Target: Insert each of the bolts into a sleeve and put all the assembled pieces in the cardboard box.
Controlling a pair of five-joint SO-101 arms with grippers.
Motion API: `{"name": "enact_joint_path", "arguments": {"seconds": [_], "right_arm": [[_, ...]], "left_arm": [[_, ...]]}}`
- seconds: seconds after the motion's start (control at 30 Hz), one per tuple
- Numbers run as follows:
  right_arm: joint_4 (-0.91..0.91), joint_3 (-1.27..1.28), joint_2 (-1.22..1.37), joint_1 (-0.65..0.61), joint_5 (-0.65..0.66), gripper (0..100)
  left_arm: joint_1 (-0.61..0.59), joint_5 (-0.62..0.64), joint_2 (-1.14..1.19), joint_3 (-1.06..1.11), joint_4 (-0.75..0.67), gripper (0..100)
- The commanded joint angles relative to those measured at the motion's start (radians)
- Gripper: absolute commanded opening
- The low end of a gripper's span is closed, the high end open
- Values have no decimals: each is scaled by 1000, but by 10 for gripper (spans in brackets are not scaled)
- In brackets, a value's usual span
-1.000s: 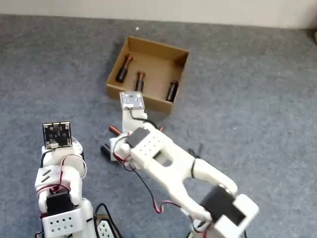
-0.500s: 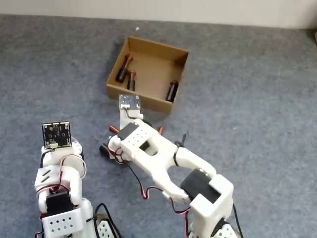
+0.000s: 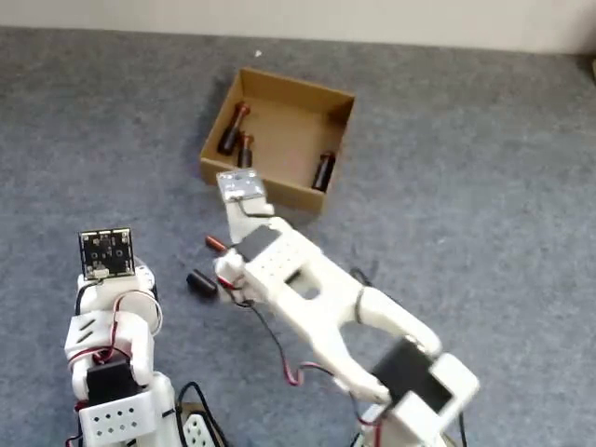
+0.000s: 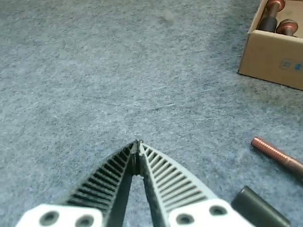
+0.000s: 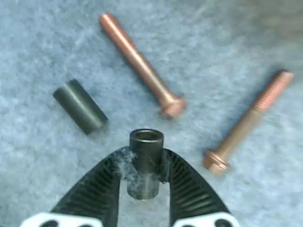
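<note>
My right gripper (image 5: 145, 157) is shut on a black sleeve (image 5: 147, 141), held with its open end facing up just above the carpet. A second black sleeve (image 5: 79, 107) lies beside it, also seen as the sleeve (image 3: 201, 282) in the high view. Two copper bolts (image 5: 142, 66) (image 5: 246, 124) lie loose just beyond. The cardboard box (image 3: 212, 158) holds three assembled pieces (image 3: 233, 128) (image 3: 246, 149) (image 3: 323, 170). My left gripper (image 4: 138, 144) is shut on nothing, over bare carpet, short of a bolt (image 4: 277, 155) and a sleeve (image 4: 260, 210).
Grey carpet covers the whole table. The right arm (image 3: 307, 289) stretches from the front right toward the box's near wall. The left arm (image 3: 107, 317) stands folded at the front left. A pale wall edge runs along the back.
The right arm has swung and shifted slightly toward the box, uncovering the lying sleeve. The middle piece in the box has rolled left. The left arm has not moved.
</note>
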Motion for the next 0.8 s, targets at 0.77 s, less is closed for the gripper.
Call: {"name": "enact_joint_path", "arguments": {"seconds": [0.77], "right_arm": [[-349,809,-921,547,279,4]], "left_arm": [[-5,-6,-7,-24,-21,8]]}}
